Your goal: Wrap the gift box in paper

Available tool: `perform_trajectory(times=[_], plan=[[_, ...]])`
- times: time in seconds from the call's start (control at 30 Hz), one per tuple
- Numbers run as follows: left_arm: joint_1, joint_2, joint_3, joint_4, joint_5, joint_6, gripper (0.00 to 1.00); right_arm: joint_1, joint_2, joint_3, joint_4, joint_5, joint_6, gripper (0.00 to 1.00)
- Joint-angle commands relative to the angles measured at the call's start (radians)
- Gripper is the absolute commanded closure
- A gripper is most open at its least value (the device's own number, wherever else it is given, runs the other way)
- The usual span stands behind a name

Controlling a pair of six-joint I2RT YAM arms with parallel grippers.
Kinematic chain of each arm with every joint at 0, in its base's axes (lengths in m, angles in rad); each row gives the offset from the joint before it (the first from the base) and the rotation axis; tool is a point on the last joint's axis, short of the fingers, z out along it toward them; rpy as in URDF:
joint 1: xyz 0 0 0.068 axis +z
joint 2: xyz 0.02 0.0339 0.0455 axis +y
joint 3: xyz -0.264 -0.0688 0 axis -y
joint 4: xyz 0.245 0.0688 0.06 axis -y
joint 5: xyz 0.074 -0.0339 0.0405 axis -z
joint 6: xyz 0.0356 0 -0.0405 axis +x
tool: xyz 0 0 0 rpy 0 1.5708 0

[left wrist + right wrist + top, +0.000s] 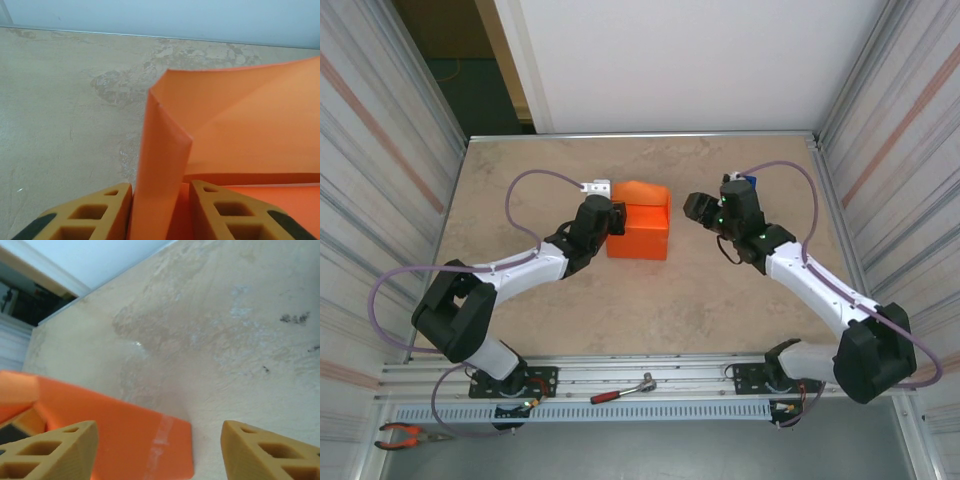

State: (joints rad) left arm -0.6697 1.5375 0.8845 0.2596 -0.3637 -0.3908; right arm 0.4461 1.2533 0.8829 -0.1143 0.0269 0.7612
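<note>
Paper (638,232) sits folded up mid-frame in the top view. Left gripper (161,200) is pinching an upright flap of it, and right gripper (157,440) is spread wide just right of it.

Right hand (159,426): jaws stand wide apart, nothing held between them. The two tan, ribbed fingers (55,450) sit at the bottom corners of the view.

Paper (115,430): bright orange, lying at lower left on the surface (225,340), with one rounded corner reaching into the gap between the fingers. It touches neither finger as far as can be seen. A pale, glossy strip (159,440) runs across the paper near that corner. At far left a lighter fold of paper stands raised over the left hand's tan and black finger.

Surface: beige, mottled, with small dark specks (295,318) at right.

Background: a white wall (100,260) and a dark opening (25,300) at upper left.
</note>
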Motion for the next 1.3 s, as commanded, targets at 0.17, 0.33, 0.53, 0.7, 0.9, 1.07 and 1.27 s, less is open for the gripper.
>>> perform_trajectory(times=[0.17, 0.33, 0.53, 0.7, 0.9, 1.07, 1.27], plan=[[-0.014, 0.017, 0.014, -0.048, -0.019, 0.024, 0.65, -0.043, 0.112, -0.012, 0.139, -0.205, 0.119, 1.00], [-0.013, 0.021, 0.014, -0.049, -0.018, 0.025, 0.66, -0.021, 0.165, 0.006, 0.198, -0.214, 0.156, 1.00], [-0.013, 0.021, 0.014, -0.049, -0.017, 0.027, 0.66, 0.017, 0.224, 0.053, 0.225, -0.211, 0.164, 1.00], [-0.013, 0.022, 0.015, -0.049, -0.014, 0.026, 0.66, 0.048, 0.258, 0.088, 0.236, -0.217, 0.155, 1.00], [-0.013, 0.021, 0.016, -0.049, -0.011, 0.025, 0.66, 0.056, 0.247, 0.090, 0.217, -0.198, 0.136, 1.00], [-0.013, 0.025, 0.018, -0.053, -0.010, 0.026, 0.66, 0.035, 0.231, 0.084, 0.198, -0.187, 0.127, 1.00], [-0.013, 0.024, 0.020, -0.060, -0.014, 0.025, 0.67, 0.005, 0.229, 0.084, 0.189, -0.184, 0.125, 1.00]])
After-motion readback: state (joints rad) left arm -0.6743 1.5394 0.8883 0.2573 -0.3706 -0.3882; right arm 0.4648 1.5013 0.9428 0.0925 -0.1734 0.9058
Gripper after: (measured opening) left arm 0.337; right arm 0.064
